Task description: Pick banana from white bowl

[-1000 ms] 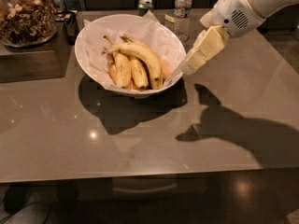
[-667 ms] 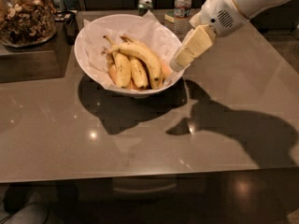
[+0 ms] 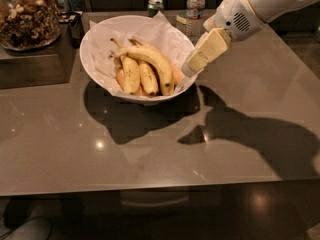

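Observation:
The white bowl (image 3: 100, 39) stands on the grey table, lined with crinkled white paper. In it lie several bananas. The longest curved banana (image 3: 152, 61) lies on top, its brown stem at the left and its dark end near the bowl's right rim. My gripper (image 3: 192, 66) hangs from the upper right. Its cream fingers (image 3: 207, 49) point down and left, with the tips just above the bowl's right rim, a short way right of the banana's dark end. It holds nothing.
A glass jar of nuts (image 3: 27, 16) stands at the far left on a raised dark surface. A water bottle (image 3: 195, 9), a green can (image 3: 155, 5) and a small item stand behind the bowl. The table's (image 3: 150, 154) front edge runs along the bottom.
The gripper has moved left and slightly down toward the bowl's right rim. The bananas and bowl have not moved.

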